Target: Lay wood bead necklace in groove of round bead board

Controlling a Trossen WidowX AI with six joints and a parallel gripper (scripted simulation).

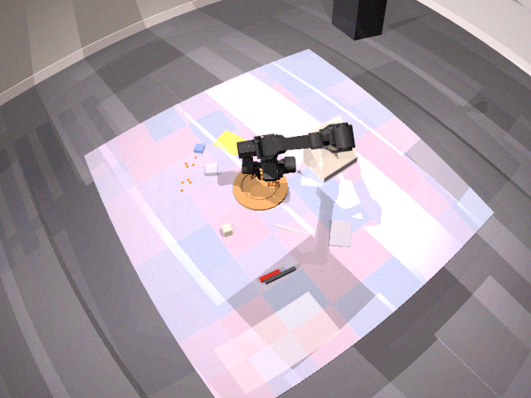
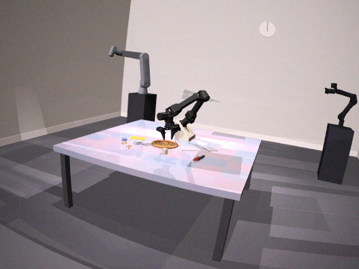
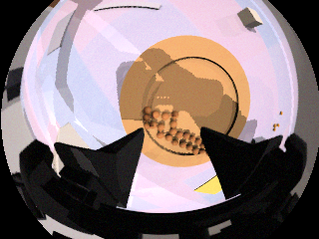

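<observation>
Beads of the necklace (image 1: pixel 273 183) (image 2: pixel 162 142) (image 3: pixel 169 137) lay bunched on the board (image 1: pixel 260 201) (image 2: pixel 165 147) (image 3: pixel 199 47), below the pincer (image 1: pixel 269 171) (image 2: pixel 168 139) (image 3: pixel 173 131), whose fingers stood apart with nothing clamped between them. In the wrist view the heap's long axis ran on a slant across the gap: one end sat just beyond the left-hand fingertip, the other came back toward the right-hand finger, partly behind it. Near that finger the strand was doubled into two close rows, while the other end made a looser bend. The groove (image 3: pixel 238 102) passed under or beside parts of the heap on the pincer's near side; its far arc, ahead of the fingertips, carried no beads. Whether any bead was truly seated could not be told. The task looked well short of done, with the loop still to be opened out. The next move seemed to call for taking the bend by the left-hand fingertip and drawing it forward, away from the doubled rows, toward the far arc. A grip across both rows would likely drag them together, and the slack string could pull other beads off the groove.
</observation>
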